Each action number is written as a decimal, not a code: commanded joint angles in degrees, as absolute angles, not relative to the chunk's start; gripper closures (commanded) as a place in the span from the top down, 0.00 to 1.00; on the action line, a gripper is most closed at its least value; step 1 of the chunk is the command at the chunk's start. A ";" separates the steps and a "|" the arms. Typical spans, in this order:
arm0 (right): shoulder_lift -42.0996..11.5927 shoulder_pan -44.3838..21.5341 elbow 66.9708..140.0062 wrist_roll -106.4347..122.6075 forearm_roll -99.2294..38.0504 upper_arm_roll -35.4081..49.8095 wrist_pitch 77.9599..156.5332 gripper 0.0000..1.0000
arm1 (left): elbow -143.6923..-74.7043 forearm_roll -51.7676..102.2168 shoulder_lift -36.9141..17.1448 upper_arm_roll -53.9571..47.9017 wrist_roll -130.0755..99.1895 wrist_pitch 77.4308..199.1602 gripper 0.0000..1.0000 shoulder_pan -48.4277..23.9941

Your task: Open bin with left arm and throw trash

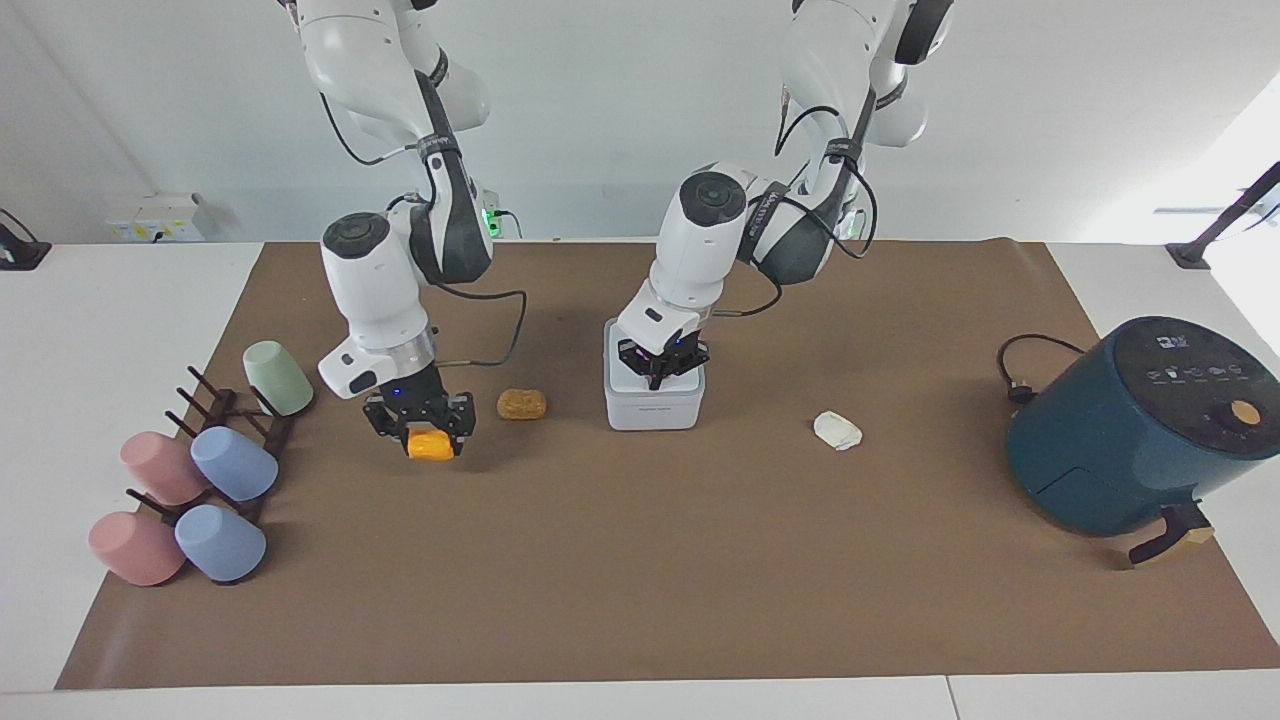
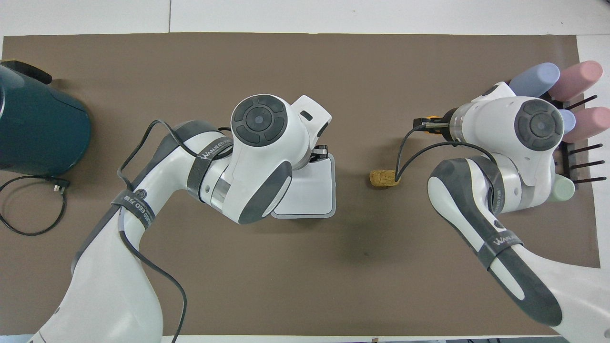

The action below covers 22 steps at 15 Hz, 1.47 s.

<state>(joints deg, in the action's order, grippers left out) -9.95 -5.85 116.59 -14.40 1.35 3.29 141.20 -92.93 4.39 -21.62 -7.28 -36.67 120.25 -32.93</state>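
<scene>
— Where's the bin (image 1: 655, 400)?
— Mid-bench, lid down; left pincer (image 1: 662, 372), tips together, on the lid.
— And the trash?
— Right pincer (image 1: 428, 432) clamps the orange wedge (image 1: 431, 445), raised beside the lump (image 1: 522, 404); wad (image 1: 837, 431) lies apart.

bin (image 1: 655, 408) mid-mat, lid down, w/ left gripper (image 1: 657, 376) on its top. brown lump (image 1: 522, 404) beside bin toward right arm's end; right gripper (image 1: 420, 437) holds wedge (image 1: 431, 445) above mat betw. lump & cup rack (image 1: 222, 420). wad (image 1: 837, 431) betw. bin & air fryer (image 1: 1140, 425) at left arm's end.
</scene>
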 commanded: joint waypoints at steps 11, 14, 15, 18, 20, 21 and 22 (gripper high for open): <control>-6.06 -5.36 116.37 -44.17 0.88 20.55 140.00 0.00 | -95.01 5.45 -5.37 -6.33 -23.59 101.44 0.00 -20.85; -6.24 -5.36 116.37 -47.72 0.88 24.68 141.15 0.00 | -98.06 5.54 -4.05 -6.24 -13.82 101.33 0.93 -14.79; -6.85 -5.36 116.28 -48.68 0.88 26.00 142.02 0.00 | -100.70 5.54 -3.17 -6.24 -11.01 102.47 1.00 -13.29; -9.23 -6.06 115.58 -50.89 0.88 29.09 145.81 0.00 | -109.22 5.54 -1.94 -6.06 -3.70 109.14 1.00 -10.55; -9.32 -7.29 115.58 -50.89 0.88 29.79 145.90 0.00 | -114.41 5.54 -1.93 -5.98 -2.99 115.28 1.00 -10.28; -9.06 -7.73 115.58 -50.89 0.79 30.23 145.38 0.00 | -116.78 5.45 -2.11 -5.98 -2.90 118.36 1.00 -10.20; -8.88 -8.08 115.92 -50.89 0.79 30.58 145.20 0.00 | -118.37 5.45 -2.63 -5.98 -2.90 121.09 1.00 -10.20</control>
